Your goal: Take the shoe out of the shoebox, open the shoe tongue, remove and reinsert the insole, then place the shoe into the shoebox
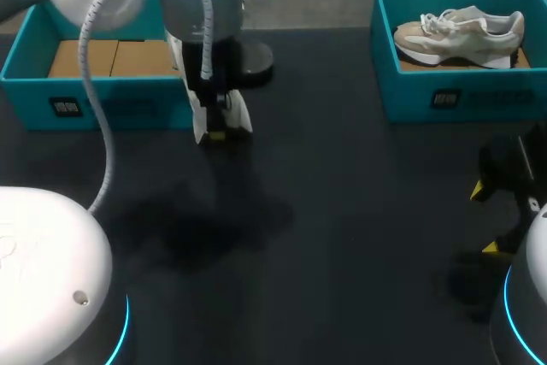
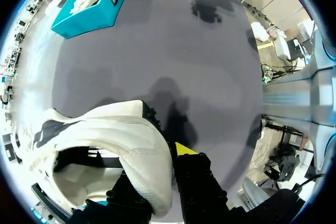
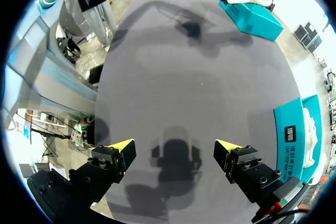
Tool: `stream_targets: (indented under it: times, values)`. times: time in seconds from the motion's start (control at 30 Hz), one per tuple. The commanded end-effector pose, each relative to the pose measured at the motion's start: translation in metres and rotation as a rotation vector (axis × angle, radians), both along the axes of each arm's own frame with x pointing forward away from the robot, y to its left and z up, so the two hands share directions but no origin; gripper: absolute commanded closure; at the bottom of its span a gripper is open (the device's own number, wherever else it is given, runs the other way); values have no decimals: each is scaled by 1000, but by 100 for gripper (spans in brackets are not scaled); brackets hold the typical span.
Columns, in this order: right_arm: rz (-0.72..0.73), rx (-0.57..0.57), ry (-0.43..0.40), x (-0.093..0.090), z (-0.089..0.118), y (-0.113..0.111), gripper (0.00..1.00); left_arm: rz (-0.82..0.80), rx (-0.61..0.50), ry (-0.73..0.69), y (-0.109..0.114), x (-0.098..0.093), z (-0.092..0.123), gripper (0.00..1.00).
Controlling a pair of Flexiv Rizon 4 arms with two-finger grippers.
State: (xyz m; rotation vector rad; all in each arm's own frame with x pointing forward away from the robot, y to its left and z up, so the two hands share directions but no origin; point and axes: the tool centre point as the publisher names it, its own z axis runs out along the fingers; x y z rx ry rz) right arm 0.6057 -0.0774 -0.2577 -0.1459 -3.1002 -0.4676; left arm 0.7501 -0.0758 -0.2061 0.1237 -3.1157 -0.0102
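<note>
A white shoe (image 1: pixel 220 114) hangs well above the table, beside the left teal shoebox (image 1: pixel 94 96). My left gripper (image 1: pixel 217 131) is shut on its collar. In the left wrist view the white shoe (image 2: pixel 105 135) fills the space ahead of the left gripper (image 2: pixel 169 157), whose fingers pinch its rim; only one yellow tip shows. A beige shoe (image 1: pixel 460 33) lies in the right teal shoebox (image 1: pixel 466 96). My right gripper (image 1: pixel 485 220) stands open and empty over the table's right edge; the right gripper (image 3: pixel 175 148) has bare table between its fingers.
The left shoebox shows a brown cardboard floor (image 1: pixel 111 57). A dark round part of my left wrist shows above the held shoe. The right shoebox (image 3: pixel 300 136) lies just beside my right gripper. The black tabletop (image 1: pixel 342 211) spreads between the two arms.
</note>
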Motion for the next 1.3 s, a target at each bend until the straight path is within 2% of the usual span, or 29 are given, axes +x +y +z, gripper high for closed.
stream_targets:
  times: [0.03, 0.47, 0.73, 1.2, 1.3]
  values:
    - [-1, -2, -1, -1, 0, 0, 0, 2, -3, -16, 10, 7, 8, 100]
    - [-1, -2, -1, -1, 0, 0, 0, -57, -70, 37, 44, 54, 37, 100]
    - [-1, -2, -1, -1, 0, 0, 0, -60, -53, 61, 63, 90, 44, 100]
    - [-1, -2, -1, -1, 0, 0, 0, -60, -53, 61, 63, 90, 44, 100]
    - [-1, -2, -1, -1, 0, 0, 0, -55, -48, 22, 67, 113, 50, 100]
